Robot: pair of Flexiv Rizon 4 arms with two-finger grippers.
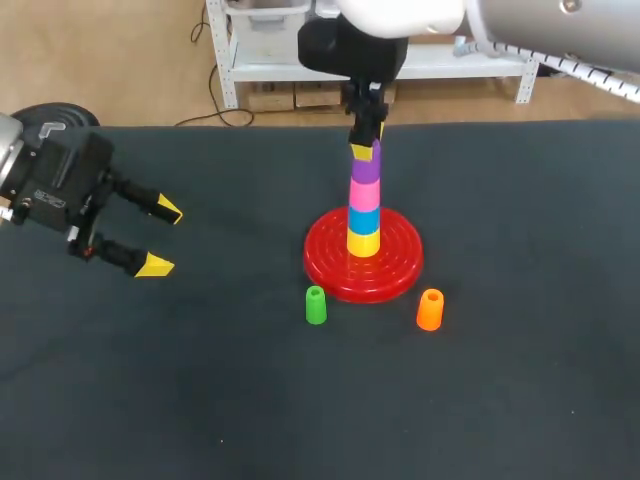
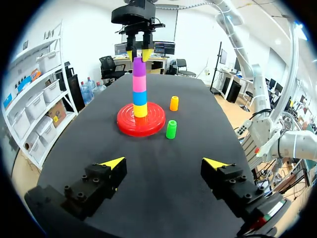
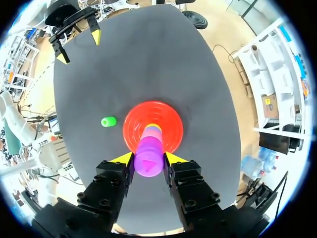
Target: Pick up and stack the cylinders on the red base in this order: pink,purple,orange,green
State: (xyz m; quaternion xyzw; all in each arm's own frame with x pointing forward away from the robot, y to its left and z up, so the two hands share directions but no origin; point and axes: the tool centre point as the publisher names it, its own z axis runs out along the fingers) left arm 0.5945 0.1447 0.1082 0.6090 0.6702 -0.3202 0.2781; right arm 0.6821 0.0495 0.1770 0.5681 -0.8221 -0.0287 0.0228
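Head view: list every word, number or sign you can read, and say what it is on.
No text can be read.
On the left gripper: small white marks on its body, too blurred to read.
On the purple cylinder, red base, green cylinder and orange cylinder: no print shows.

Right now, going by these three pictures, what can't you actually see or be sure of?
The orange cylinder: missing from the right wrist view, probably under the right gripper.
The pink cylinder and blue cylinder: right wrist view, mostly covered by the purple cylinder above them.
The purple cylinder's top: head view, hidden by the right gripper.
Any peg in the red base: every view, hidden by the stack.
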